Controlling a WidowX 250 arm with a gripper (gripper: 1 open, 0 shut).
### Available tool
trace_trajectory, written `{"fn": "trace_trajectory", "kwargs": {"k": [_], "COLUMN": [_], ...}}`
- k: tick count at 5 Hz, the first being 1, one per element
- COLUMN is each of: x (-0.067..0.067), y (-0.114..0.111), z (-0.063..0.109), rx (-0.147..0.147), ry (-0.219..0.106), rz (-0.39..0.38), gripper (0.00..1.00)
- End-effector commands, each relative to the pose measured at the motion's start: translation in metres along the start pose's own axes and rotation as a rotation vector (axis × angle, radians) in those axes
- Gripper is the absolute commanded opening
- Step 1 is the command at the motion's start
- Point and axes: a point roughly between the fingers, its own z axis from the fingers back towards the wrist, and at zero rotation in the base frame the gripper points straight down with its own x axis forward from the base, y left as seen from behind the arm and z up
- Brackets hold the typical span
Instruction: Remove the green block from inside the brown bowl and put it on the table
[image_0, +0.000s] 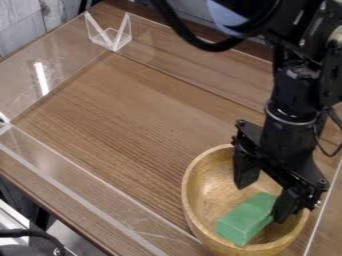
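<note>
"Where is the block?"

"In the bowl, lying low against the near part of its wall. The gripper is over it, fingers spread wide, nothing gripped."

"Is it touching the block?"

"One finger comes right by the block's edge; contact is hard to judge from this angle."

"What might spoil the pick?"

"The fingers look off-centre. Closing them there could pinch only a corner, and the block might twist or squirt loose along the curved wood. Going down unshifted, a fingertip could press on the bottom and tip the bowl, or drag it over the table."
</note>
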Motion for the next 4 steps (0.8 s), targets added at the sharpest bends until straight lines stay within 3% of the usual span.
{"fn": "trace_trajectory", "kwargs": {"k": [1,2,4], "x": [0.005,0.005,0.007], "y": [0.001,0.002,0.002], "z": [0.008,0.008,-0.012], "rx": [-0.006,-0.009,-0.008], "ry": [-0.033,-0.034,-0.041], "rz": [0.0,-0.004,-0.04], "gripper": [1.0,1.0,1.0]}}
